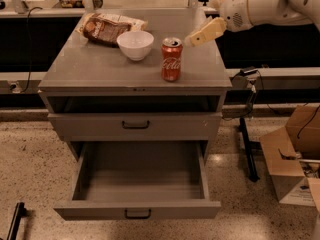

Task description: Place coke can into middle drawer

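Note:
The coke can (171,60) stands upright on the grey cabinet top (100,69), near its front edge and right of centre. The middle drawer (137,181) is pulled open below and is empty; its dark handle (137,214) faces me. My gripper (204,33) hangs over the right part of the cabinet top, just right of and a little above the can, not touching it. The white arm reaches in from the upper right.
A white bowl (135,45) and a bagged snack (107,28) sit on the cabinet top left of the can. The drawer front above (135,125) is closed. An open cardboard box (295,154) and a dark stand (247,144) are on the floor at right.

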{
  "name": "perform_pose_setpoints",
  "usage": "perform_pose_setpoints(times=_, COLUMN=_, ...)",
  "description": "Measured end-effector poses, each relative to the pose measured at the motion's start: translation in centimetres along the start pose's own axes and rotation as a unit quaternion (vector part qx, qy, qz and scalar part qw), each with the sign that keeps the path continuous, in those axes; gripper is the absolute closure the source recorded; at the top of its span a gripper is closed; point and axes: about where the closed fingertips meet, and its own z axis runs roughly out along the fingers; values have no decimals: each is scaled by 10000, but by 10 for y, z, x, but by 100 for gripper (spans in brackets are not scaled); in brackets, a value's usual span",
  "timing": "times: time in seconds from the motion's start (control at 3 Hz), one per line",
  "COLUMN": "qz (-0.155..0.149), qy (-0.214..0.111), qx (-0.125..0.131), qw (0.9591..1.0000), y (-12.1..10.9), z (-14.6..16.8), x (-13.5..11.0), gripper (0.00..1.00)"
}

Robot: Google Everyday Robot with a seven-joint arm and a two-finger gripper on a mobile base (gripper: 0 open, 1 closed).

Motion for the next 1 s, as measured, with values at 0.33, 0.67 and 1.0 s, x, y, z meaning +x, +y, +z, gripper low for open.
perform_pose_setpoints(times=0.33, qz=195, qy=-186, qx=-384, qw=9989, y=13, z=38, x=3, gripper=0)
perform_pose_setpoints(times=0.67, qz=198, qy=-184, qx=-390, qw=9989, y=13, z=39, x=4, gripper=0)
perform_pose_setpoints(times=1.0, qz=407, qy=-451, qx=-538, qw=9967, y=27, z=45, x=8, gripper=0)
